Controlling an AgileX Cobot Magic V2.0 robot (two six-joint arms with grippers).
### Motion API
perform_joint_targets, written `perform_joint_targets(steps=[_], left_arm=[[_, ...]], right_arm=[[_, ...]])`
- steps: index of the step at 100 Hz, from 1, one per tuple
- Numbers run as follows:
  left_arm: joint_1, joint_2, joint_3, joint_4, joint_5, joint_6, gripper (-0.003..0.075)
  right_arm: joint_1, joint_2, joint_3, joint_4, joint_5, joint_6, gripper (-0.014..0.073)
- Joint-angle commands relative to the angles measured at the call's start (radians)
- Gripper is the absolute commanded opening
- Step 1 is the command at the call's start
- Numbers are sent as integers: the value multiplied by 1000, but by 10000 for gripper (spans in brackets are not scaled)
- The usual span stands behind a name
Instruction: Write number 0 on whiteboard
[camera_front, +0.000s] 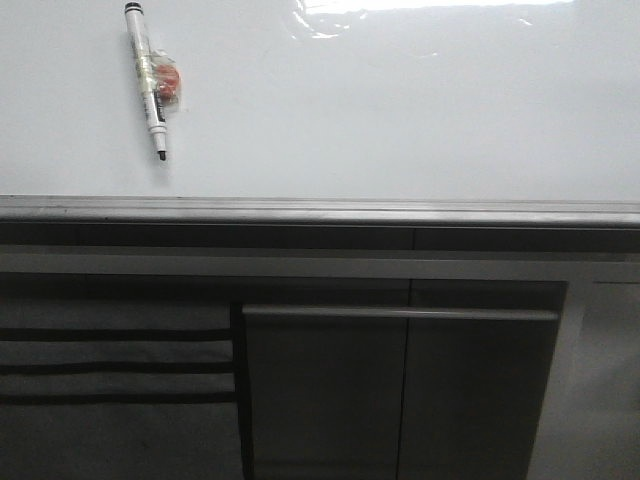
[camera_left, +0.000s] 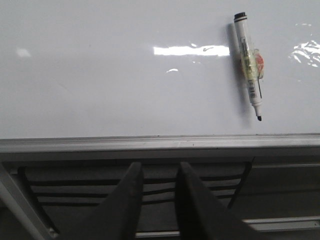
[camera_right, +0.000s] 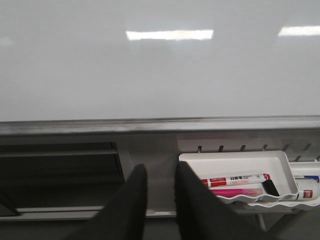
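Note:
The whiteboard (camera_front: 380, 110) is a glossy white panel with a grey metal edge strip; it also shows in the left wrist view (camera_left: 110, 85) and the right wrist view (camera_right: 150, 75). No number 0 shows on it. A white marker pen (camera_front: 148, 80) with a black cap end and bare tip lies on the board at the far left, also in the left wrist view (camera_left: 248, 65). My left gripper (camera_left: 160, 172) is open and empty, short of the board's edge. My right gripper (camera_right: 160, 175) is open and empty, short of the edge.
Dark grey cabinet fronts (camera_front: 330, 390) with slots lie below the board's edge strip (camera_front: 320, 212). In the right wrist view a white tray (camera_right: 235, 165) holds several markers, one red-labelled (camera_right: 235, 179) and one pink.

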Motion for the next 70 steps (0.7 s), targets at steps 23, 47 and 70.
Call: perform_joint_targets(steps=[23, 47, 70], left_arm=[[-130, 121, -38, -129, -156, 43, 438], [-295, 287, -42, -138, -374, 43, 423], [-352, 515, -161, -138, -407, 43, 395]], right_arm=[[6, 121, -38, 62, -104, -17, 342], [20, 139, -38, 70, -104, -17, 342], [20, 139, -38, 74, -102, -17, 342]])
